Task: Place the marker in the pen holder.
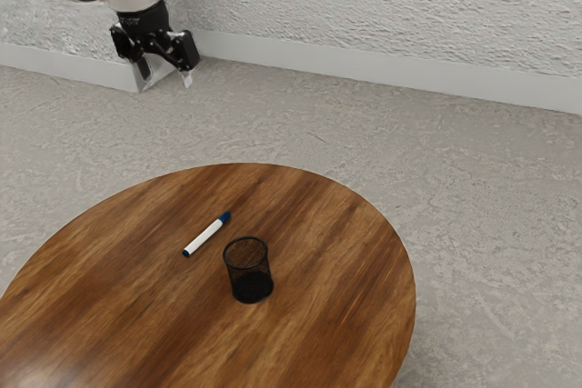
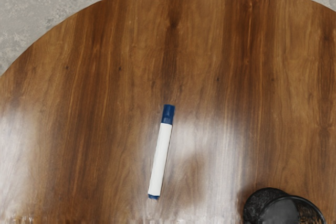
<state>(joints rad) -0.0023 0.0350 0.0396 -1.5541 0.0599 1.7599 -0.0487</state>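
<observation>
1. One gripper [image 1: 165, 74], ours, hangs well above and apart from the table [image 1: 346, 224]; its two fingers [image 1: 187, 78] stand parted, with nothing between them; we judge the step in hand to be the reach for the marker, with the grasp and the placing both ahead of us.

2. Next comes the marker [image 1: 207, 235]; it lies on its side on the table, well below the fingers and touched by neither; its white barrel [image 2: 160, 156] gives us a straight stretch to pinch, with the blue cap [image 2: 168, 113] at one end; we should centre the fingers over the barrel, turn the hand until one finger can pass down each long side, then lower straight and slowly; we want the tips low enough to close round the barrel, yet not pressed into the wood; a skewed or high pinch could set it rolling, or let it swing once lifted.

3. Beside the marker, apart from it and likewise below the fingers, the black mesh pen holder [image 1: 247, 265] stands upright; we should keep the outer finger and the hand off its rim during the descent, since it looks light and might tip; after a firm grip we would lift well above that rim before crossing, bring the marker towards upright, and let one end enter the mouth before the fingers part.
</observation>
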